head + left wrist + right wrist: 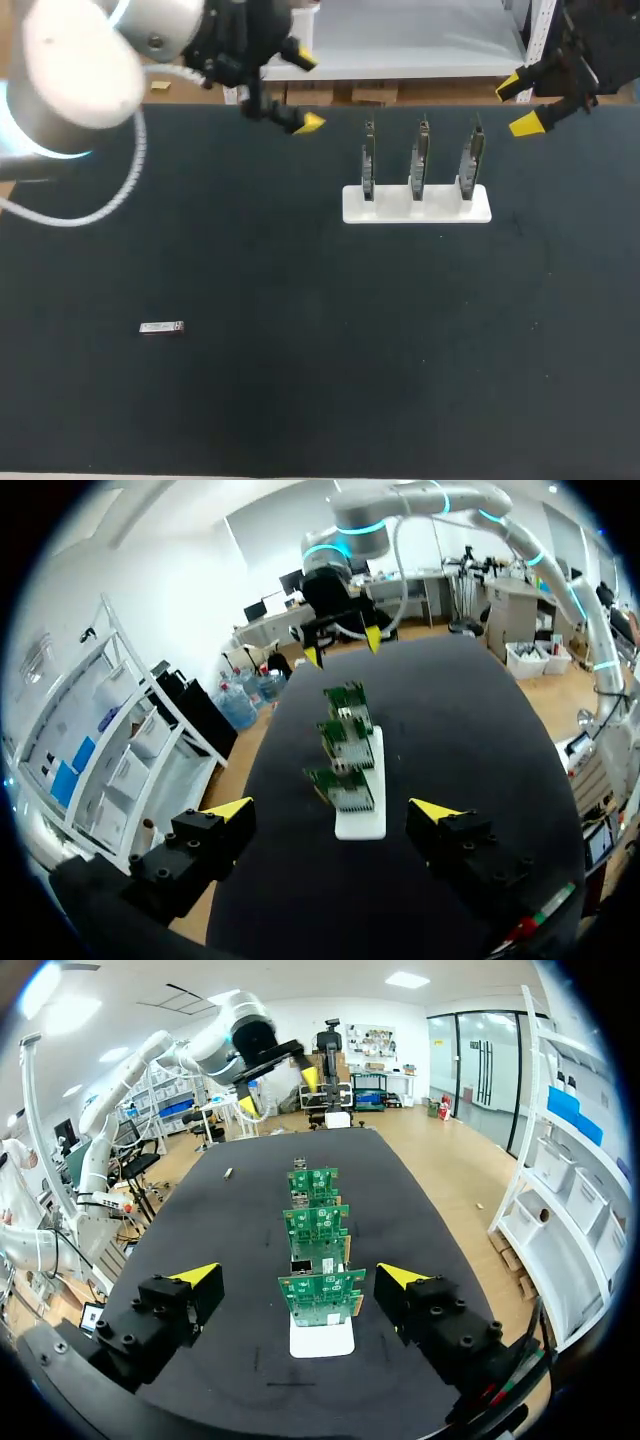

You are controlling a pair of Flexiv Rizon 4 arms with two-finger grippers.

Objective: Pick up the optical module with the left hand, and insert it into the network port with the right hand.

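The optical module, a small silver bar, lies flat on the black table at the front left; it also shows as a tiny bar far off in the right wrist view. A white stand holds three upright green circuit boards with the network ports. My left gripper hangs open high over the table's far edge, left of the stand, with nothing between its fingers. At the far right corner my right gripper is also open and empty. Each wrist view looks along the row of boards toward the other gripper.
The black table spreads wide around the module. A white cable loops from my left arm over the table's left part.
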